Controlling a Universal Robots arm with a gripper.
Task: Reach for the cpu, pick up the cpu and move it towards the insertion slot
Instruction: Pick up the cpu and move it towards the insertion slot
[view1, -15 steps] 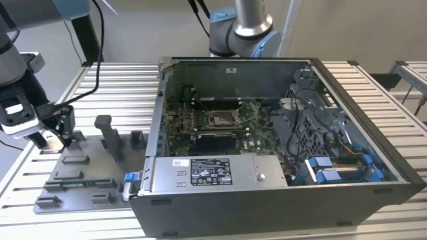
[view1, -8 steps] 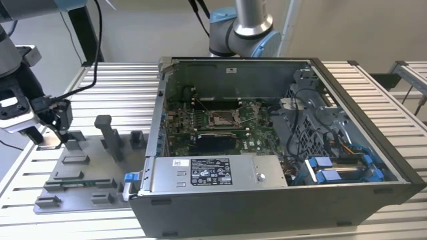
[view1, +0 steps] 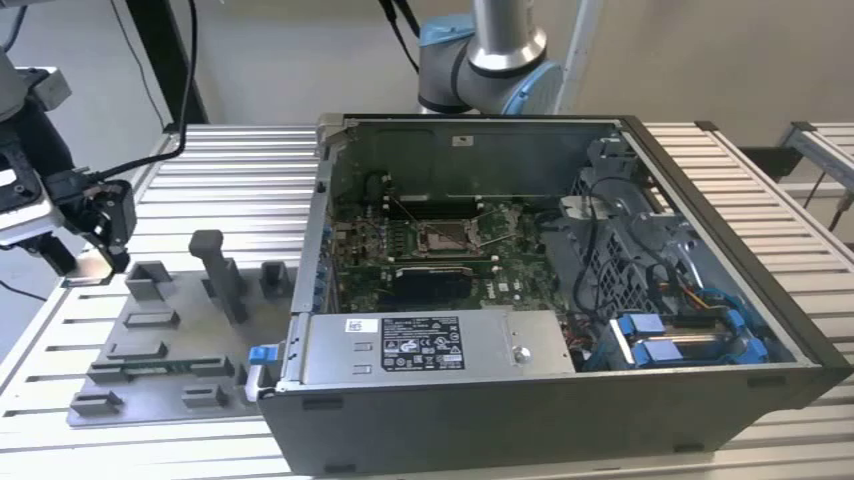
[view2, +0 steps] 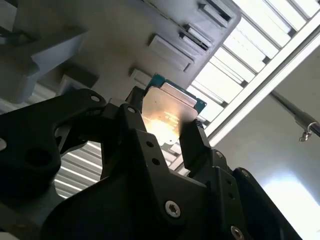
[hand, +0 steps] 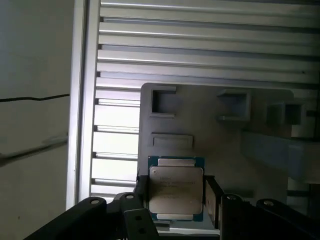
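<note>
The cpu (hand: 176, 186) is a thin square chip with a silvery top and a green rim. It sits between the two black fingers of my gripper (hand: 176, 194), which is shut on its opposite edges in both wrist views. The cpu (view2: 169, 106) glints in the light, held by the gripper (view2: 163, 120) over a corner of the grey fixture plate (hand: 220, 140). In the exterior view my gripper (view1: 88, 260) is at the far left, well away from the insertion slot (view1: 447, 236), a metal-framed socket on the green board inside the open computer case (view1: 534, 400).
Grey fixture blocks (view1: 220, 275) stand on the plate between the gripper and the case. The case's left wall (view1: 318, 230) rises beside the plate. The slatted aluminium table (view1: 227, 170) stretches around, and the arm's base (view1: 483, 60) stands behind the case.
</note>
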